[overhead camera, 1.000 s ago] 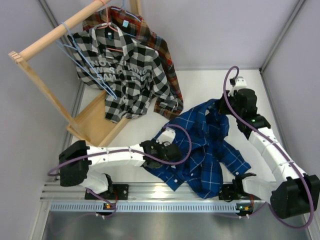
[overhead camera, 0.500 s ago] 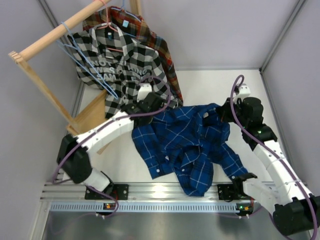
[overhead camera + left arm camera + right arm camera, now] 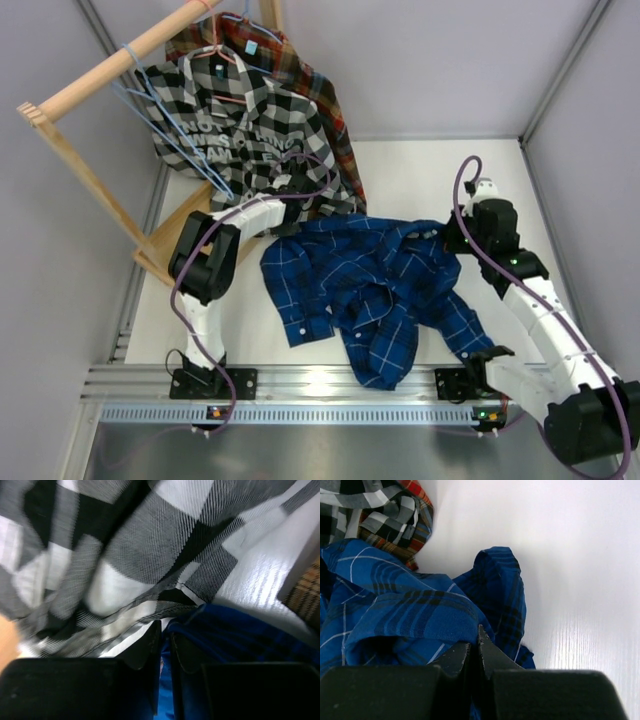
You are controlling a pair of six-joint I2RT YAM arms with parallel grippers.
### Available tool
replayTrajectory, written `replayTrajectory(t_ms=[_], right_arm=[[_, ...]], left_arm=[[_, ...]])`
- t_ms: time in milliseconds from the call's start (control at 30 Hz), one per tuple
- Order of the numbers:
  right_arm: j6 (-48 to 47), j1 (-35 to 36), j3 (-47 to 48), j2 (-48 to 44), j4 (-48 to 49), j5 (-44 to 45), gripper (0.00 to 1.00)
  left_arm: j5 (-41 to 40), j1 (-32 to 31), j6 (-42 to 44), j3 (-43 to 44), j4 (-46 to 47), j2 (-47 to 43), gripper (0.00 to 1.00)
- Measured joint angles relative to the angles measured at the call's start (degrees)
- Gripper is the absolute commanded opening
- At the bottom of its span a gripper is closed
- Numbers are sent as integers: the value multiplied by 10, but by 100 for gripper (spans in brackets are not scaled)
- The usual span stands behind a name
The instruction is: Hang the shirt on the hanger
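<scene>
Standing at far left: a wooden rack (image 3: pixel 95 85), its round rod slanting up toward the back wall.

- The hanger (image 3: pixel 160 110) – thin light-blue wire, hooked over the rod among others of its kind. It is bare and well apart from the shirt.
- Black-and-white checked shirt (image 3: pixel 250 130) – hung from the rod, its lettered front facing the camera and its hem reaching down to the table.
- Red-brown plaid shirt (image 3: pixel 335 140) – hung behind the checked one, showing along its right side.
- Left gripper (image 3: pixel 162 640) – reaching far out in front of the lower part of the checked shirt. Its fingers are drawn almost together with a fold of blue cloth pinched between them. Blurred checked fabric fills the upper part of its wrist view.
- The shirt (image 3: pixel 370 290) – dark blue plaid, lying crumpled on the white table (image 3: pixel 430 170) and stretched between the two grippers along its far edge. One sleeve trails toward the near right, and the lower folds reach over the metal rail (image 3: pixel 300 385).
- Right gripper (image 3: pixel 474 647) – at the far right corner of the shirt. Its fingers are closed to a thin slit on a bunched blue fold, with bare table beyond.
</scene>
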Motion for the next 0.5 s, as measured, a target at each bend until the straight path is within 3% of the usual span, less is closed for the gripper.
replayTrajectory(t_ms=[67, 200, 300, 367, 500], right_arm=[[0, 0, 0, 8, -1, 0, 0], [-2, -2, 0, 26, -4, -3, 0], [-2, -3, 5, 52, -6, -13, 0], [-3, -3, 11, 71, -8, -16, 0], [-5, -3, 37, 109, -13, -16, 0]], left_arm=[[16, 4, 2, 0, 0, 10, 27], [33, 3, 10, -6, 3, 3, 69], [35, -12, 15, -43, 2, -46, 91], [20, -53, 17, -67, -5, -99, 98], [-25, -204, 15, -76, 3, -207, 98]])
